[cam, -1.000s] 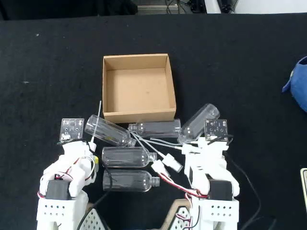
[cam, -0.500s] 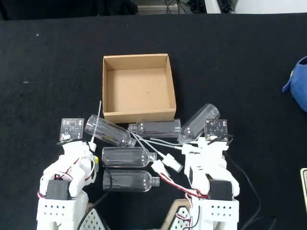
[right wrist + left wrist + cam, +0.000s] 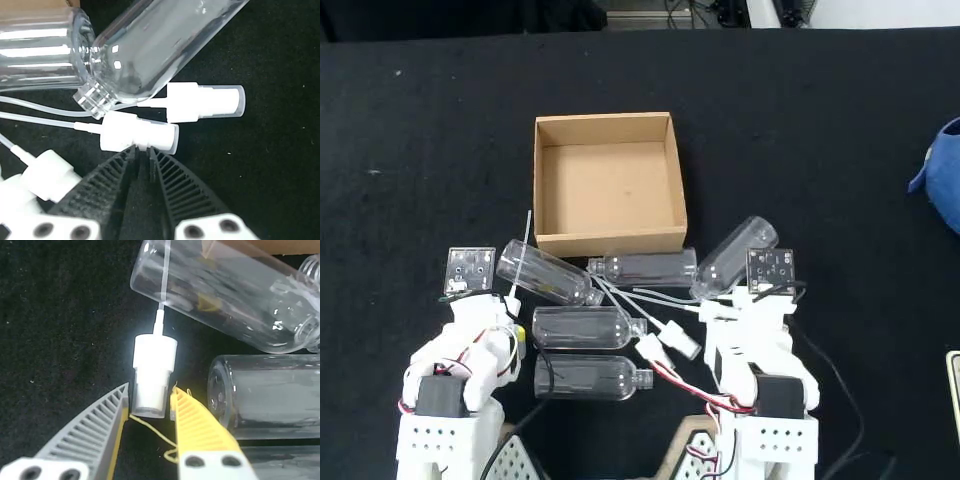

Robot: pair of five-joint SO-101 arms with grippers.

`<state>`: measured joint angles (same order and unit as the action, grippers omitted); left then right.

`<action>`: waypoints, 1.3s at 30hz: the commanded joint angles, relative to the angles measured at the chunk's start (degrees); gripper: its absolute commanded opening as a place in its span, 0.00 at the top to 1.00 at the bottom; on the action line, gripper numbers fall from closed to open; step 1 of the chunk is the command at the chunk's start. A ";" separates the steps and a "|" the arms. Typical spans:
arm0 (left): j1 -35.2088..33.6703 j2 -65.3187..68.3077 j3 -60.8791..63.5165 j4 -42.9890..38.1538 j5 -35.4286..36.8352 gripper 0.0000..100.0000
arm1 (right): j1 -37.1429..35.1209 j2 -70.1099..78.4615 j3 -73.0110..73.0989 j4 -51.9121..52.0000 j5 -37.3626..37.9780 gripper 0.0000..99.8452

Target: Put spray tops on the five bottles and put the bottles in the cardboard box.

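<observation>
Left gripper (image 3: 149,388) is closed on a white spray top (image 3: 152,372), one jaw on each side of its lower end. That top's thin tube runs across the nearest bottle (image 3: 225,295). Right gripper (image 3: 142,150) has its jaws almost together with nothing between them, the tips against a second spray top (image 3: 137,136) that lies on its side beside a bottle neck. Everything rests on the black table (image 3: 820,150). The cardboard box (image 3: 610,242) stands open-topped near the middle, and all five clear bottles lie on their sides outside it, uncapped. Three lie along its near wall: the nearest bottle, a middle bottle (image 3: 645,267) and a tilted bottle (image 3: 735,257) by the right arm. A fourth bottle (image 3: 585,327) and a fifth bottle (image 3: 590,377) lie parallel between the arms. Loose spray tops (image 3: 682,340) lie just beside the fourth bottle's neck.
</observation>
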<state>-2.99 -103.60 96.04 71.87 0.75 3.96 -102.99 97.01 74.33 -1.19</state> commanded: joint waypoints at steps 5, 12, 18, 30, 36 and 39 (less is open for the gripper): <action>0.40 -0.70 1.27 1.14 -0.44 0.97 | -0.70 -5.58 -0.57 0.44 0.26 0.99; 0.40 -0.70 1.27 1.14 -0.44 0.97 | -0.70 -5.58 -0.57 0.44 0.26 0.99; 0.40 -0.70 1.27 1.14 -0.44 0.97 | -0.70 -5.58 -0.57 0.44 0.26 0.99; 0.40 -0.70 1.27 1.14 -0.53 0.97 | -0.79 -5.58 -0.57 -0.09 0.18 0.99; -6.37 -0.70 -1.19 -1.14 -0.97 0.97 | 0.00 -5.41 -0.57 -7.74 0.26 0.99; -13.76 -0.70 -4.62 -2.20 -5.27 0.97 | 3.87 -5.41 -0.75 -11.43 0.53 0.99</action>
<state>-8.35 -103.60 96.04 71.43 0.04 4.40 -102.99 97.01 67.47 -1.19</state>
